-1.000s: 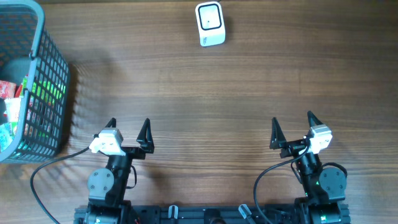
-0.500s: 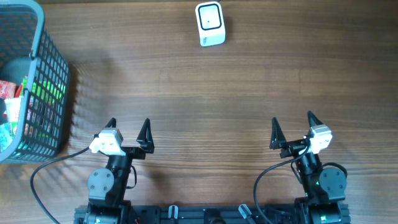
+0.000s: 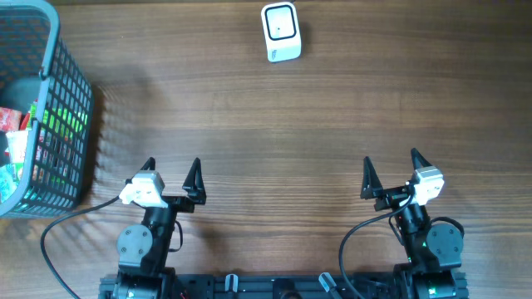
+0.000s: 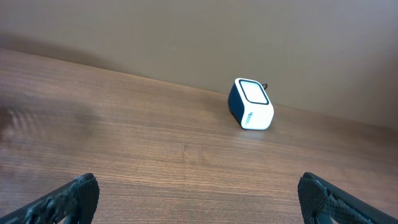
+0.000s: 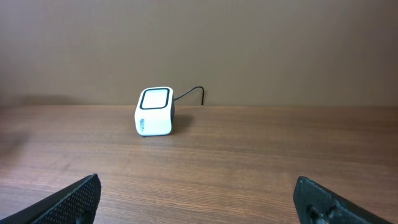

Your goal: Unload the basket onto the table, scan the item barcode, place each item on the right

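Note:
A small white barcode scanner (image 3: 281,31) with a dark-rimmed white window on top stands at the far middle of the wooden table; it also shows in the left wrist view as the scanner (image 4: 251,104) and in the right wrist view as the scanner (image 5: 155,111). Packaged items (image 3: 10,141) in red, green and white lie inside the grey wire basket (image 3: 65,100) at the far left. My left gripper (image 3: 170,169) and right gripper (image 3: 390,164) rest near the front edge, both open with nothing between the fingers.
A thin black cable (image 5: 189,91) runs from the scanner's back toward the brown wall. Bare wood lies between the grippers and the scanner. The arm bases and their cables (image 3: 58,241) sit at the front edge.

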Action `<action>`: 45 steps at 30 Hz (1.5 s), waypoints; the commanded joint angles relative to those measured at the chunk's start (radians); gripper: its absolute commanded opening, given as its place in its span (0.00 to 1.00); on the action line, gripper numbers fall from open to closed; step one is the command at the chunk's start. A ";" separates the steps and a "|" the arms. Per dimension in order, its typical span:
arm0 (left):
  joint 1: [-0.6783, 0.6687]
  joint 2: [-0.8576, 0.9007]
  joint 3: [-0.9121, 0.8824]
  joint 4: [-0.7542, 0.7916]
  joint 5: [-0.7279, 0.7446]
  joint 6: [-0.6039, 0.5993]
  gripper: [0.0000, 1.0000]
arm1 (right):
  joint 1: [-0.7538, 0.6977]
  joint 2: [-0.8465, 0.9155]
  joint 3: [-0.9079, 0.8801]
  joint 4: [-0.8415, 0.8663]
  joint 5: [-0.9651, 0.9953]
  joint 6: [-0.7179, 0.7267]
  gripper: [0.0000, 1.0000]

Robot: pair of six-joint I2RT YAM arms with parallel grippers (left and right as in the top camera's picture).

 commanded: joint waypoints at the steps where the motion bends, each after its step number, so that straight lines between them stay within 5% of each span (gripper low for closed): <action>1: -0.001 -0.009 -0.003 -0.008 0.016 0.020 1.00 | -0.005 0.002 -0.001 0.004 0.013 0.006 1.00; 45: -0.001 -0.009 -0.003 -0.008 0.016 0.020 1.00 | -0.005 0.002 -0.001 0.004 0.013 0.006 1.00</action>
